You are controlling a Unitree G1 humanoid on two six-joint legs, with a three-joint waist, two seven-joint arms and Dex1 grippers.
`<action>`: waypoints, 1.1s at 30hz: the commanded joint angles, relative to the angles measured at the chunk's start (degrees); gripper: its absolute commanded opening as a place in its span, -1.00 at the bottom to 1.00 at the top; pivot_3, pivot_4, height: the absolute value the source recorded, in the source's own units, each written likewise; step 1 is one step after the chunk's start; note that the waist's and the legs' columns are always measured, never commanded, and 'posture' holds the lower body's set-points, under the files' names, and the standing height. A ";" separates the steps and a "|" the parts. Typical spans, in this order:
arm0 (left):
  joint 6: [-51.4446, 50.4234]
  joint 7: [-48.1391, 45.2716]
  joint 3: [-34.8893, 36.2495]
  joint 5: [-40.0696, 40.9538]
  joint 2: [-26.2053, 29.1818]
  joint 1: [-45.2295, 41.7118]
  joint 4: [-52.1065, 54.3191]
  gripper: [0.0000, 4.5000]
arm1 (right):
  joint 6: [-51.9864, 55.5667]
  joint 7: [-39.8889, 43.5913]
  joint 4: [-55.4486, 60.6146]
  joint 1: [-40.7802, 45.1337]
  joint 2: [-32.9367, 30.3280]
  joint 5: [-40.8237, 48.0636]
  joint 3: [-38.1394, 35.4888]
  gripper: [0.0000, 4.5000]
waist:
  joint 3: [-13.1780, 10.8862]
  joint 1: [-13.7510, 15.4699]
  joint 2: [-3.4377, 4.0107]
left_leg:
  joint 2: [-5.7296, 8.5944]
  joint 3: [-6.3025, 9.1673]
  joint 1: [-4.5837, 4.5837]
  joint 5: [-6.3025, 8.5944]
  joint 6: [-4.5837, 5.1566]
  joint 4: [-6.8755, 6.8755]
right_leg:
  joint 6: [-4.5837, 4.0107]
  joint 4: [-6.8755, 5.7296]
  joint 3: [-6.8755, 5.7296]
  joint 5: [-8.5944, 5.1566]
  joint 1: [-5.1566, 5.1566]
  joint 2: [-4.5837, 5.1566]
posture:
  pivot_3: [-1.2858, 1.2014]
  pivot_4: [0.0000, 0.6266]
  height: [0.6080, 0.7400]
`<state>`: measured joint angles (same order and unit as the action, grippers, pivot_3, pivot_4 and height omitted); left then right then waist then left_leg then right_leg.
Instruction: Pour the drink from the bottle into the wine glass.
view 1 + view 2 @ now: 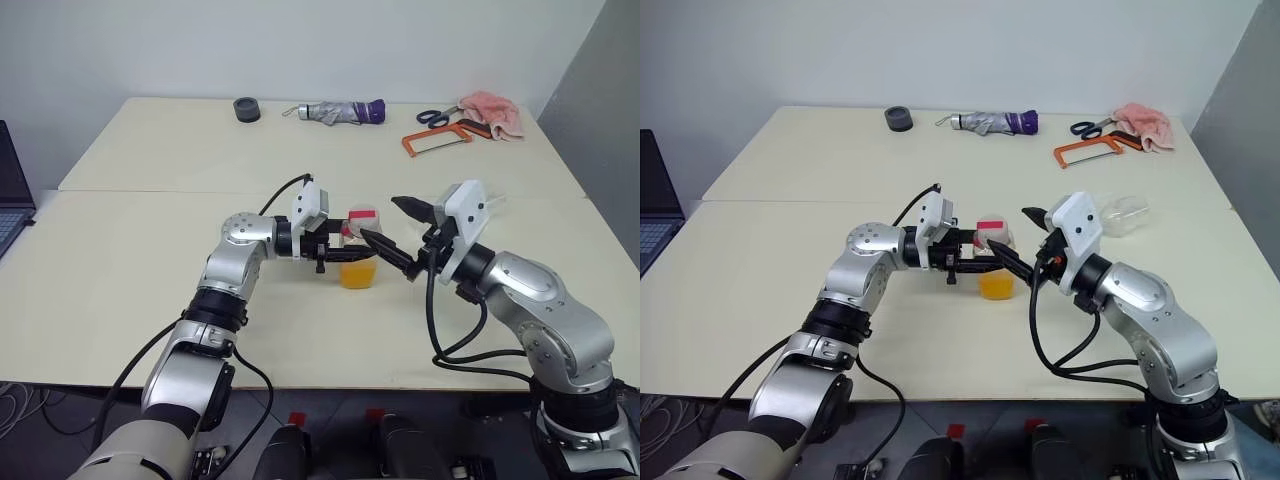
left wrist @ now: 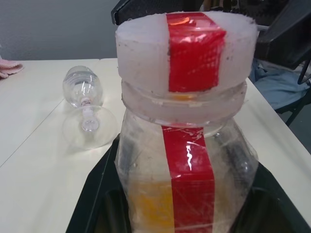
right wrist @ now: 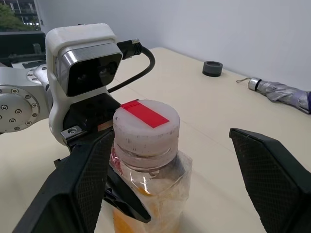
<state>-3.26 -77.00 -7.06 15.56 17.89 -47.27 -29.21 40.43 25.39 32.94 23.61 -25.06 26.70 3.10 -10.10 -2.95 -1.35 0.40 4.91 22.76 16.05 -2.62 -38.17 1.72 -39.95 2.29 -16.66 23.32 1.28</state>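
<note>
The bottle point(image 1: 357, 250) is a small clear one with a red strip and a whitish cap point(image 3: 146, 124). It stands upright at the table's middle. The orange drink point(image 1: 358, 274) fills its lower part. My left gripper point(image 1: 345, 252) reaches in from the left and is shut on the bottle's body. My right gripper point(image 3: 177, 170) is open, one finger on each side of the cap, with a wide gap on the far side. The wine glass point(image 2: 82, 90) lies on its side on the table behind my right wrist, also seen as the wine glass point(image 1: 1125, 213).
Along the table's far edge lie a black tape roll point(image 1: 247, 109), a folded umbrella point(image 1: 335, 112), scissors point(image 1: 435, 117), an orange hacksaw point(image 1: 437, 140) and a pink cloth point(image 1: 492, 113). A laptop point(image 1: 12, 195) sits at the left edge.
</note>
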 commanded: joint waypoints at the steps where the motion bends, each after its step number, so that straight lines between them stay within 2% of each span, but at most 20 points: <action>1: 1.20 -0.40 0.51 0.73 0.07 -1.09 1.63 -0.20 | -0.02 0.41 2.37 0.09 -0.47 1.50 -2.12 0.79 | 0.00 0.00 0.00 | 0.00 0.00 0.00 0.00 0.00 0.00 | 0.00 0.00 0.00 0.00 0.00 0.00 | 0.03 -0.52 1.00; 10: 1.30 -0.18 0.65 0.83 -0.03 -0.95 1.74 -0.20 | 0.95 2.57 3.10 -0.25 -0.98 5.30 -2.39 0.79 | 0.00 0.00 0.00 | 0.00 -0.01 0.00 0.00 0.01 0.00 | 0.00 0.00 0.00 0.00 0.00 0.00 | 0.03 -0.52 1.00; 23: 1.19 0.09 0.58 0.93 -0.44 -0.89 2.16 -0.20 | 1.61 4.92 -2.55 6.51 0.01 4.06 2.05 0.79 | 0.00 -0.02 0.00 | -0.01 0.00 0.00 0.00 0.00 0.00 | 0.00 0.01 0.00 0.00 0.00 -0.01 | 0.03 -0.52 1.00; 33: 0.89 0.64 0.46 0.99 -0.71 -0.43 3.06 -0.20 | 2.46 5.66 -6.33 9.13 2.12 4.65 2.49 0.79 | 0.00 -0.02 0.00 | -0.02 0.01 0.00 0.00 0.00 0.00 | 0.00 0.00 0.00 0.00 0.00 0.01 | 0.03 -0.52 1.00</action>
<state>-3.13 -76.66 -7.06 15.57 17.56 -47.21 -29.00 43.13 30.50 25.76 31.17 -23.33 30.49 5.91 -10.10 -2.97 -1.35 0.38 4.92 22.76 16.05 -2.62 -38.17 1.71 -39.95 2.29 -16.66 23.32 1.28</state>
